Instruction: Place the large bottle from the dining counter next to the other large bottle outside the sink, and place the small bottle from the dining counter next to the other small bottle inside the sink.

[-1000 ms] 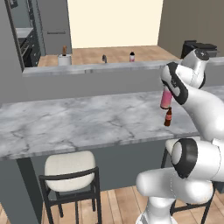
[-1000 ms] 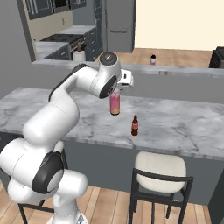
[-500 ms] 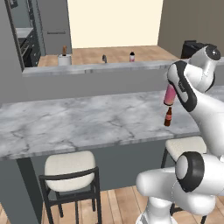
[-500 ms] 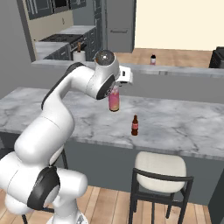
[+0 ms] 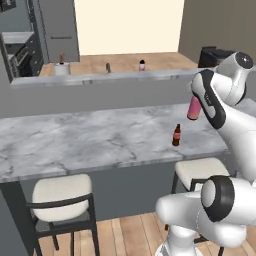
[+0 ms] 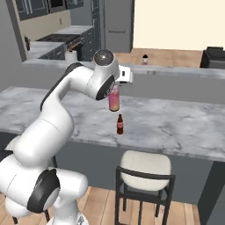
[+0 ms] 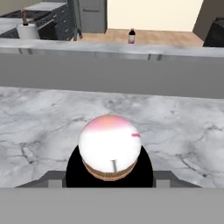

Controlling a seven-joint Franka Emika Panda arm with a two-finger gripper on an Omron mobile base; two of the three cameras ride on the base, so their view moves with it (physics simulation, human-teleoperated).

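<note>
Pink large bottle [image 6: 114, 99] is gripped by end effector [image 6: 115, 89], now carried higher off the bench [image 6: 184, 127]; small brown bottle [image 6: 119, 124] left near front edge.

Small bottle [image 6: 120, 124] upright on dining counter [image 6: 184, 127], near its front edge; large bottle [image 6: 114, 99] above counter, just behind it; stools [image 6: 144, 169] before counter.

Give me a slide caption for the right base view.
Pincer lifts the pink large bottle above the dining counter, small brown bottle standing below.
</note>
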